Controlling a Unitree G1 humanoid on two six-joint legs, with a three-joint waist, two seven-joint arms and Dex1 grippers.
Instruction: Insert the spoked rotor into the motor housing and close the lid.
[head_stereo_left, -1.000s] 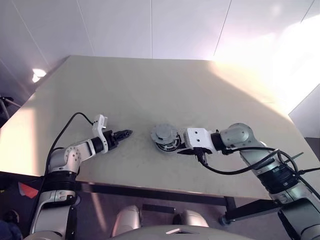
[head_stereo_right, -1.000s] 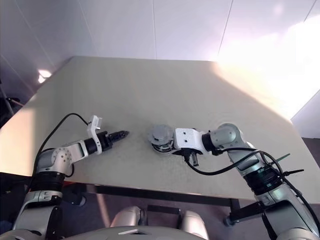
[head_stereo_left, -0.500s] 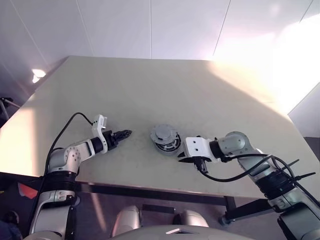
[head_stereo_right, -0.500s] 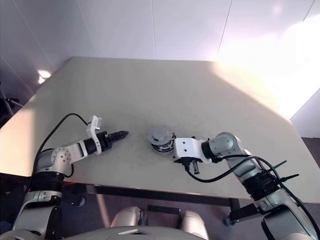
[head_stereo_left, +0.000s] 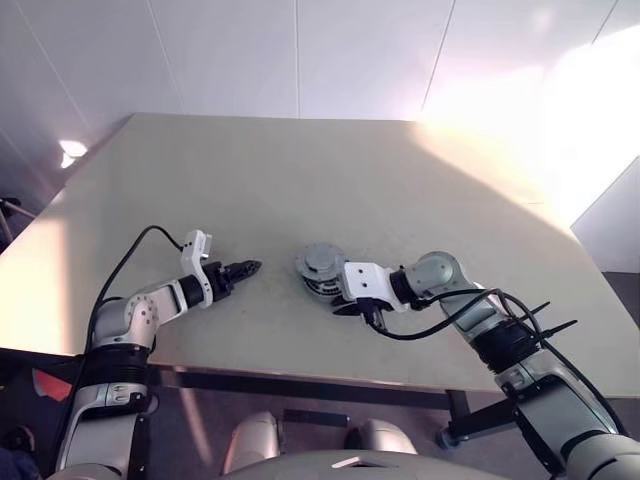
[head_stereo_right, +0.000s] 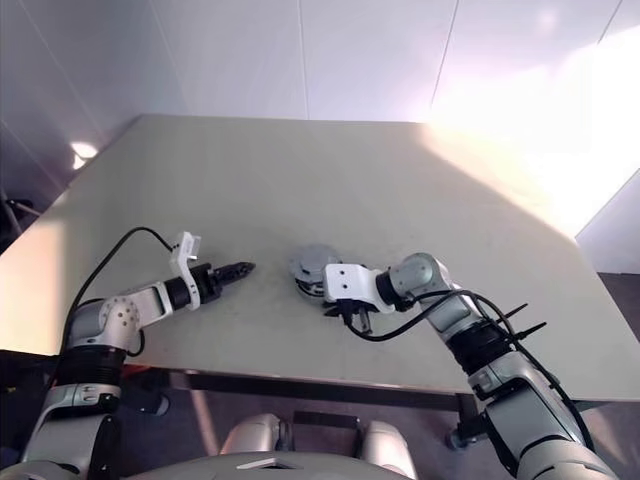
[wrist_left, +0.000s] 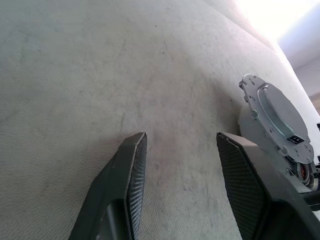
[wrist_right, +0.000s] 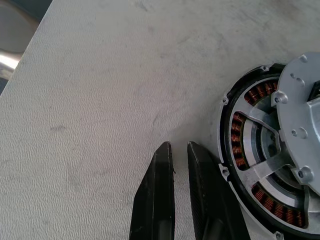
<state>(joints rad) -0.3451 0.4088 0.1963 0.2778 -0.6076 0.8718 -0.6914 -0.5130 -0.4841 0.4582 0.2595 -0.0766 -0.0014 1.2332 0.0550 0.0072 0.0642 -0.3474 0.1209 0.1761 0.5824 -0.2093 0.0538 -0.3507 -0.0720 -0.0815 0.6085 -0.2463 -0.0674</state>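
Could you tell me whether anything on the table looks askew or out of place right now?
Yes: the grey lid sits off-centre on the motor housing, leaving copper windings and silver spokes uncovered on one side. The right gripper, fingers nearly shut, sits beside the housing's rim.

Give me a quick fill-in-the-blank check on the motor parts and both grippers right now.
1. The lid sits ____ on the motor housing, leaving copper windings exposed.
2. The right gripper has its fingers nearly ____.
3. The left gripper is open and holds ____.

Missing words: off-centre; shut; nothing
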